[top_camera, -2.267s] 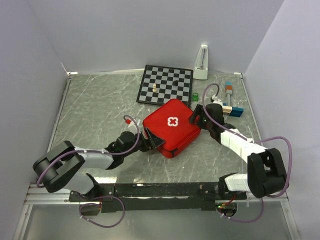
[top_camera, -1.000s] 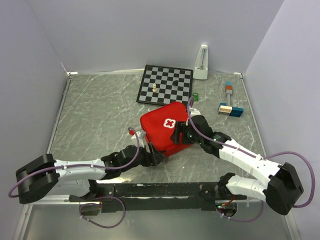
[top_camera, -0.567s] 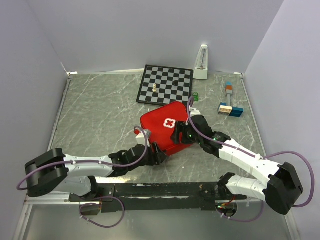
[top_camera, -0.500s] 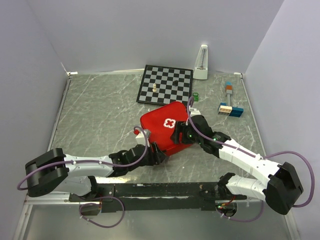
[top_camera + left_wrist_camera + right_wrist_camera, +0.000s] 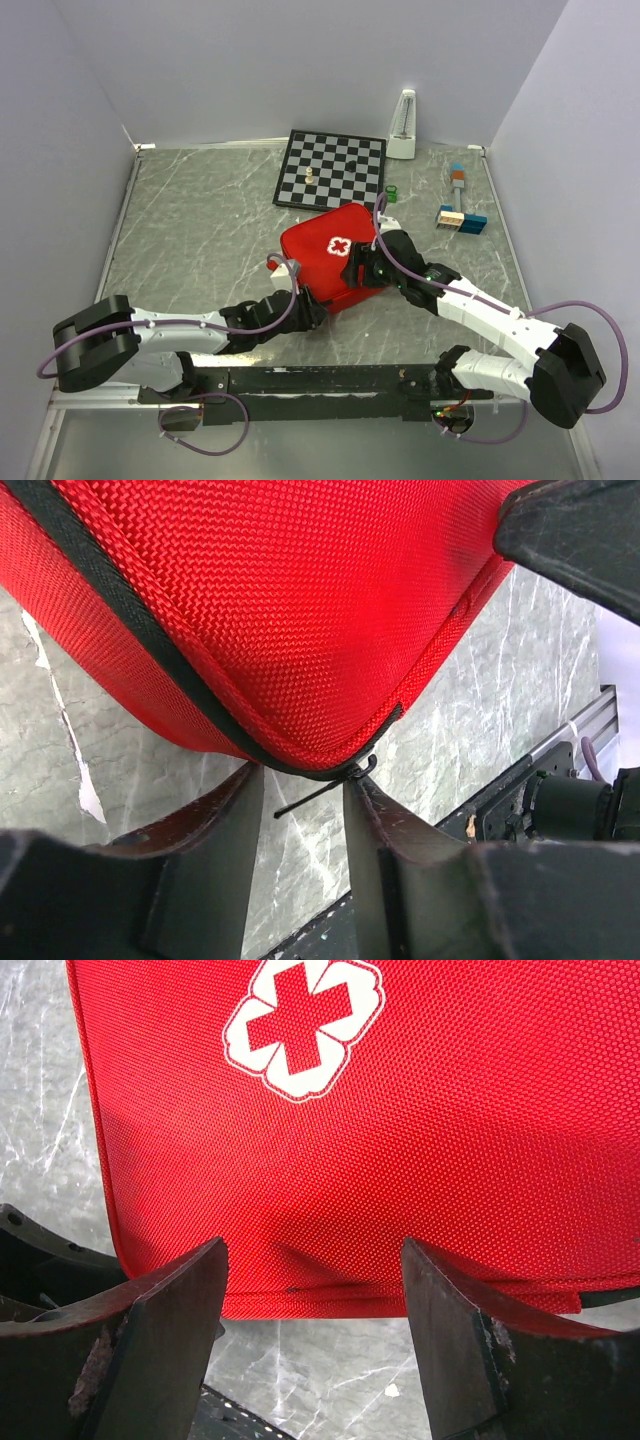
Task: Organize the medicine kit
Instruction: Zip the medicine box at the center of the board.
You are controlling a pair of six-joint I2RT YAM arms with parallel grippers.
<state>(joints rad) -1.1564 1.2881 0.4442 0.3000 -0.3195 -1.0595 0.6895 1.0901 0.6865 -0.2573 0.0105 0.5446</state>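
The red medicine kit [image 5: 330, 248] lies mid-table, closed, cross up, its far corner near the chessboard [image 5: 333, 168]. The left gripper [image 5: 305, 792], jaws narrow but apart, brackets the zip pull [image 5: 320, 793] at the near corner. The right gripper [image 5: 312, 1260], jaws wide, straddles the near-right edge. The table's [image 5: 180, 230] left wall stands well apart.

Chessboard [image 5: 332, 170] just behind medicine kit [image 5: 316, 250]

medicine kit [image 5: 300, 610] cropped at edges, chess pieces [image 5: 310, 176] tiny

Matt woven-cloth medicine kit [image 5: 400, 1140]
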